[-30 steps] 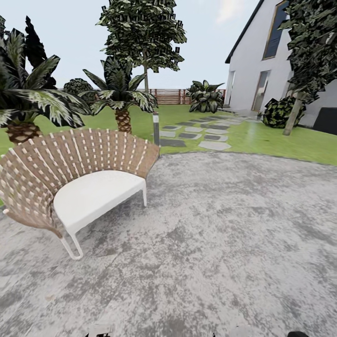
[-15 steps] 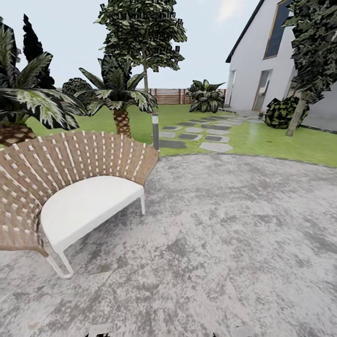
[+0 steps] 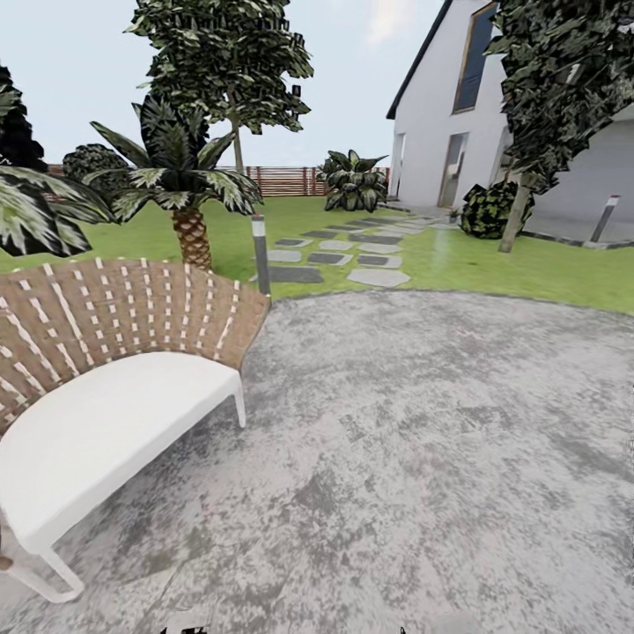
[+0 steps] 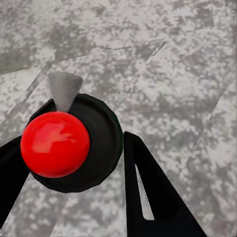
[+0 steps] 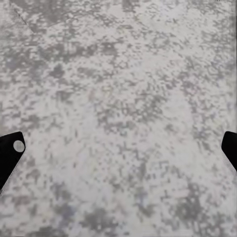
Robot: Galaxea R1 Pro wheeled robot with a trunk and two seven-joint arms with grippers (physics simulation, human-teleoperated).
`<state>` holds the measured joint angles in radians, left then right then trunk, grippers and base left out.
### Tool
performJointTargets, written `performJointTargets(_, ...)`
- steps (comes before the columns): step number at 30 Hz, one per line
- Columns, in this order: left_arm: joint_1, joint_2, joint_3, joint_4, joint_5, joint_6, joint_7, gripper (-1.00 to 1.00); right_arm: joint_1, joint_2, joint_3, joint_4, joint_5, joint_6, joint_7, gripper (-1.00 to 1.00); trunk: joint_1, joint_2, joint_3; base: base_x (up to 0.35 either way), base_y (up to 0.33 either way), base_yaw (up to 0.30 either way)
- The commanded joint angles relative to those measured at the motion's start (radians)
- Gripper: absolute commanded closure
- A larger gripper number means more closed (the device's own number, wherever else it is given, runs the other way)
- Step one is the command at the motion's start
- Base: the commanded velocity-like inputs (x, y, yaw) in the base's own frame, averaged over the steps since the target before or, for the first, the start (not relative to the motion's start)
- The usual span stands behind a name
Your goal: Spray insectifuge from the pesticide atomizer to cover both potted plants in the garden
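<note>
Grey paving (image 3: pixel 414 458) is stretching past a wicker chair (image 3: pixel 106 370) toward lawn (image 3: pixel 493 269); up close, the left gripper (image 4: pixel 74 163) is pinching the atomizer (image 4: pixel 55 143), the right gripper (image 5: pixel 118 148) is hanging spread.

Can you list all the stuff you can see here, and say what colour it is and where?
chair: one, brown woven back, white seat, on the paving at left
paving: grey, rough, under the robot
lawn: green, beyond the paving
stepping stones: several, grey, across the lawn
posts: two, dark and white, at the lawn's edge
palms: two, behind the chair
tall trees: two, dark green
bushes: three, dark green, far side of the lawn
fence: brown, wooden, at the back
house: white, at right
pesticide atomizer: one, red top, dark body, between the left fingers
left gripper: black, closed on it
right gripper: black, open, over paving
</note>
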<state>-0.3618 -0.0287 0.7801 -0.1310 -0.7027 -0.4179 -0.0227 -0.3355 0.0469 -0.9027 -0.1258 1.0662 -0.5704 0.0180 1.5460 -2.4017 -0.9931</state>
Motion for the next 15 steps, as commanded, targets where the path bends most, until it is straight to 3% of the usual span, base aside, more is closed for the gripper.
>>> performJointTargets(1, 0.0, 0.0, 0.008, -0.001, -0.007, -0.002, -0.003, 1.0, 0.0, 0.001, -0.008, -0.002, 0.008, -0.002, 0.002, -1.0, 0.0, 0.0, -0.001, 0.303, 0.207, -0.261)
performJointTargets(10, 0.0, 0.0, 0.008, -0.001, -0.007, -0.002, -0.003, 1.0, 0.0, 0.001, -0.008, -0.002, 0.009, -0.002, 0.002, -1.0, 0.0, 0.0, -0.001, 0.298, 0.212, -0.261)
performJointTargets(15, 0.0, 0.0, 0.008, -0.001, -0.007, -0.002, -0.003, 1.0, 0.0, 0.001, -0.008, -0.002, 0.009, -0.002, 0.002, -1.0, 0.0, 0.0, -0.001, 0.329, 0.051, -0.261)
